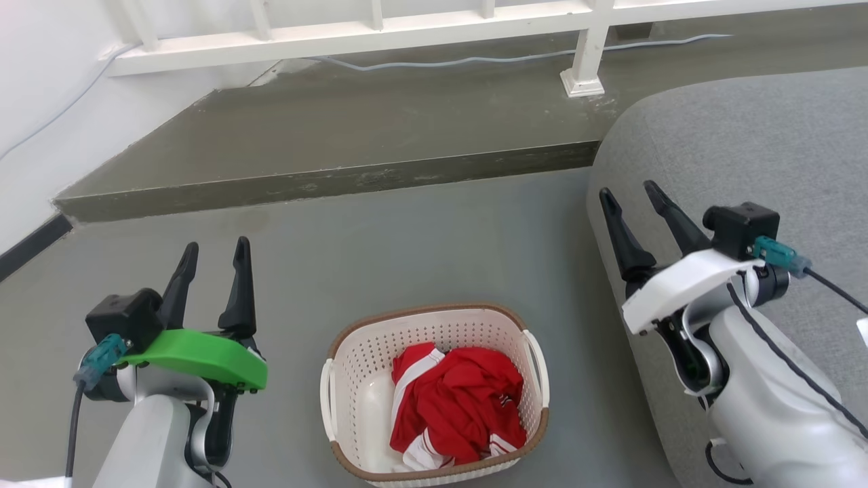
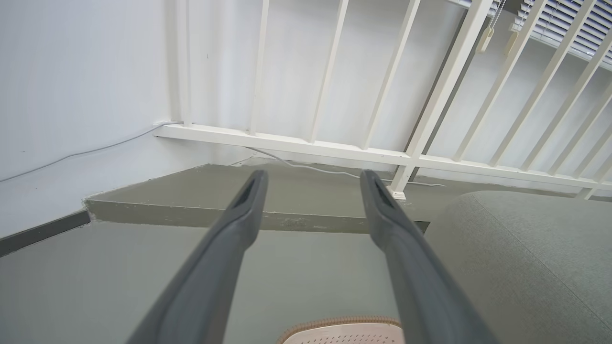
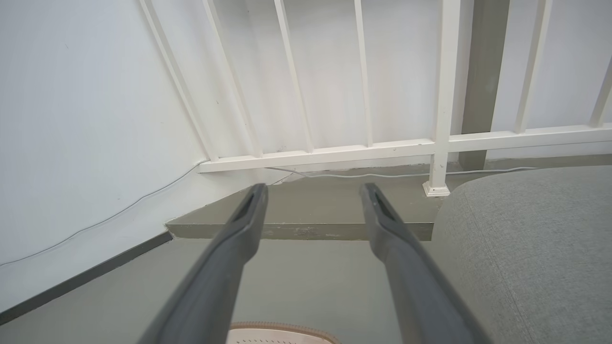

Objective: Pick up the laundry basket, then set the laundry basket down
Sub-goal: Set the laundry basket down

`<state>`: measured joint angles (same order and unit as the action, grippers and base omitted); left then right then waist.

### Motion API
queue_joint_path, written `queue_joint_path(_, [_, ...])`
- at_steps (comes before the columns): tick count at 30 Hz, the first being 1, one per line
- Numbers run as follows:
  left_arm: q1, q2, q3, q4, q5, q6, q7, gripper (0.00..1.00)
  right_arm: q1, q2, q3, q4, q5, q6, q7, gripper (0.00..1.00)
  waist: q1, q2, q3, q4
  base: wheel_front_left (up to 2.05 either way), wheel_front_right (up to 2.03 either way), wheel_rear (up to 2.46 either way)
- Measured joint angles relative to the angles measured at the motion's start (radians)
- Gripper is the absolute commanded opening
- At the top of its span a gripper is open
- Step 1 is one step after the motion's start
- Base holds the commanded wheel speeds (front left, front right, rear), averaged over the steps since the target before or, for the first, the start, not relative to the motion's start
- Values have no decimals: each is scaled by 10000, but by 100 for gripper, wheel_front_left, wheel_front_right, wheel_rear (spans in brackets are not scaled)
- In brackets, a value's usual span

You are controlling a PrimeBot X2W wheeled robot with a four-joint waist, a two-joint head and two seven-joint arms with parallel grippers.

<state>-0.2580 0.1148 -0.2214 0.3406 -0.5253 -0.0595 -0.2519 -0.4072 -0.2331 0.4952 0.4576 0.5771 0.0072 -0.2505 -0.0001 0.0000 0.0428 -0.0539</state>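
Cream, brown-rimmed laundry basket [image 1: 359, 359]; red-and-white garment [image 1: 468, 407]

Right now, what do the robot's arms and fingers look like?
The left arm and right arm are pale grey-white and rounded, each ending in two long, dark, tapering fingers. The left wrist wears a bright green cover; the right a white cover. Each carries a small black box with a teal plug and a dark cable.

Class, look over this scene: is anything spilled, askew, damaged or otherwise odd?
Nothing much stands out. The cream-white perforated plastic laundry basket sits upright on the grey floor, the crumpled red-and-white garment wholly inside it. Only the raised step's front edge looks scuffed.
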Motion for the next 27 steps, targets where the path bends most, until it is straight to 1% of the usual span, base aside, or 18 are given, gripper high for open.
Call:
queue_joint_path(6, [484,-71,240,-621,378,86,0,100,574,-35,-357,-491,-336,-104,-4,100,0,0,-18,-14,0,0,0])
queue_joint_path(16, [956,-251,445,-1085,639,84,0,100,1017,-10,-663,-957,-700,-102,-13,100,0,0,33,5,0,0,0])
queue_joint_path(27, [1282,-355,585,-1396,736,67,0,100,1349,130,-897,-1185,-945,-75,-13,100,0,0,61,-20,0,0,0])
